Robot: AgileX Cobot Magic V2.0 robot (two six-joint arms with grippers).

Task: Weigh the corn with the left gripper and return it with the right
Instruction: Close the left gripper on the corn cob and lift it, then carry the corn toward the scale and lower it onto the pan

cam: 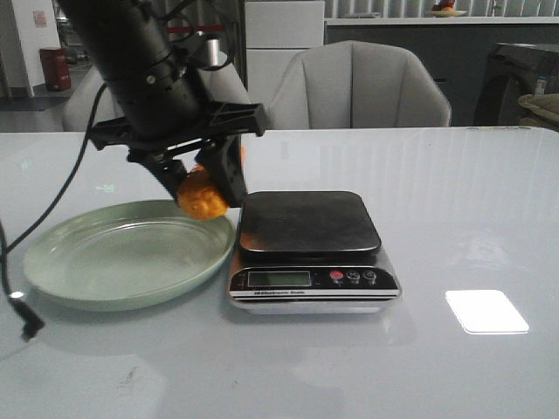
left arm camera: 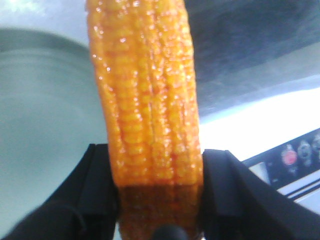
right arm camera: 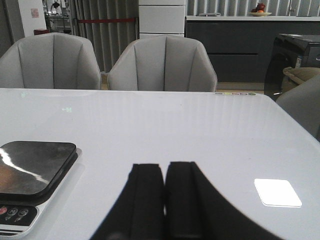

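My left gripper [cam: 203, 188] is shut on the orange-yellow corn [cam: 203, 197] and holds it in the air above the right rim of the green plate [cam: 79, 275], just left of the scale [cam: 307, 223]. In the left wrist view the corn [left arm camera: 147, 100] stands between the two black fingers [left arm camera: 95, 185], with the plate [left arm camera: 40, 115] behind it and the scale's buttons [left arm camera: 292, 156] off to one side. My right gripper [right arm camera: 164, 172] is shut and empty, over the bare table right of the scale [right arm camera: 35, 165]. It does not show in the front view.
The scale has a dark steel platform and a display with three buttons [cam: 352, 277] at its front. A black cable [cam: 26, 323] hangs from the left arm to the table left of the plate. Grey chairs [cam: 358, 83] stand behind the table's far edge.
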